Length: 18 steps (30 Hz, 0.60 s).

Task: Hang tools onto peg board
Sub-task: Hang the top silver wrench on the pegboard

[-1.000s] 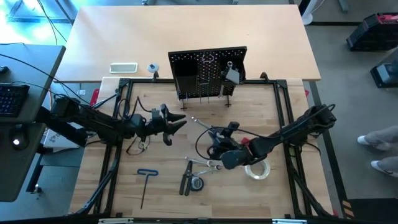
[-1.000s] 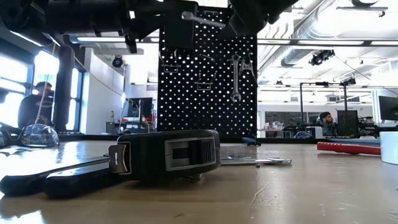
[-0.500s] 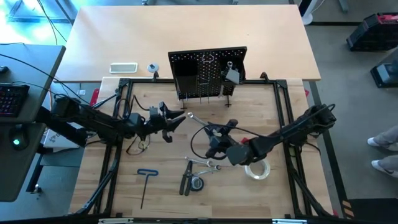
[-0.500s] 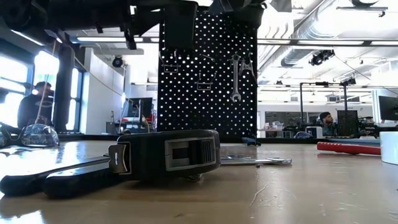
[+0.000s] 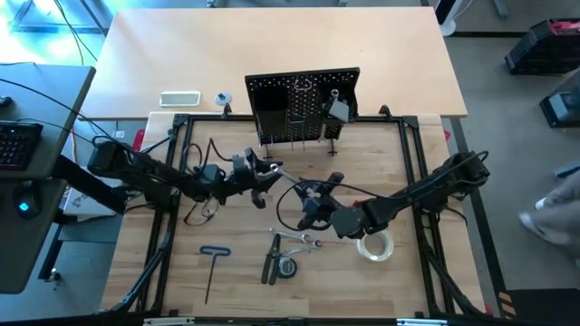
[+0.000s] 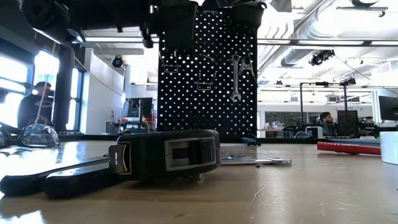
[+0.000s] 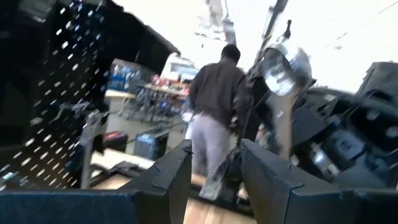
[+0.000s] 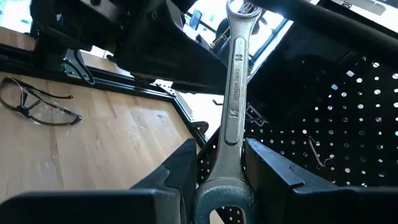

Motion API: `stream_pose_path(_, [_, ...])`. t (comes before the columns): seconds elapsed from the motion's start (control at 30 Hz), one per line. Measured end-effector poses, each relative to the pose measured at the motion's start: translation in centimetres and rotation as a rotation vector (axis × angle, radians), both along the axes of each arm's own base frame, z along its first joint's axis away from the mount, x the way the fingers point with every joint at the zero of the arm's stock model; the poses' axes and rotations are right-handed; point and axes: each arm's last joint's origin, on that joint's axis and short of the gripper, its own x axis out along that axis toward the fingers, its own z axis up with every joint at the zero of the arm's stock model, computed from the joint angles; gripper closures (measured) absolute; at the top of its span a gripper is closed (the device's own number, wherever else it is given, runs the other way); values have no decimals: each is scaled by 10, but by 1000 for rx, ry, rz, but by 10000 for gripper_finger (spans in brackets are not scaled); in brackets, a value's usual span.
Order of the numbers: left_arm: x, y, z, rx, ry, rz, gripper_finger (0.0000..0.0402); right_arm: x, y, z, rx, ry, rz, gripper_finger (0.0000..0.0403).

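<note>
High view: I see both arms meeting over the middle of the wooden table [image 5: 236,290], in front of the peg board [image 5: 304,107], which stands upright at the table's far edge. The right gripper [image 5: 308,201] is clamped on a silver wrench [image 5: 288,178]; in the right wrist view the wrench [image 8: 235,99] rises between the two dark fingers [image 8: 180,168], its open end down at the gripper and its ring end up near the other arm. The left gripper [image 5: 265,176] sits at the wrench's far tip; in the left wrist view its fingers [image 7: 174,171] stand apart with a gap between them, and the wrench head [image 7: 283,68] shows beyond them, so I cannot tell whether they touch it. On the table nearer me lie the blue T-handle hex key [image 5: 212,268], the dark-handled pliers [image 5: 270,264], a tape measure [image 5: 288,267], a second wrench [image 5: 299,239] and the clear tape roll [image 5: 374,246]. Safety glasses [image 5: 201,214] lie under the left arm. Low view: one wrench [image 6: 236,78] already hangs on the peg board [image 6: 208,87], the tape measure [image 6: 168,154] fills the foreground, and a red-handled tool [image 6: 348,148] lies off to one side. A white slab [image 5: 179,98] rests on the far table behind the board.
</note>
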Motion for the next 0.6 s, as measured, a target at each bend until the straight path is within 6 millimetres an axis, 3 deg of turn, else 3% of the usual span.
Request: stream_pose_path(0.6, [18, -2, 7, -14, -70, -33, 272, 0, 0, 0, 0, 4, 7, 298])
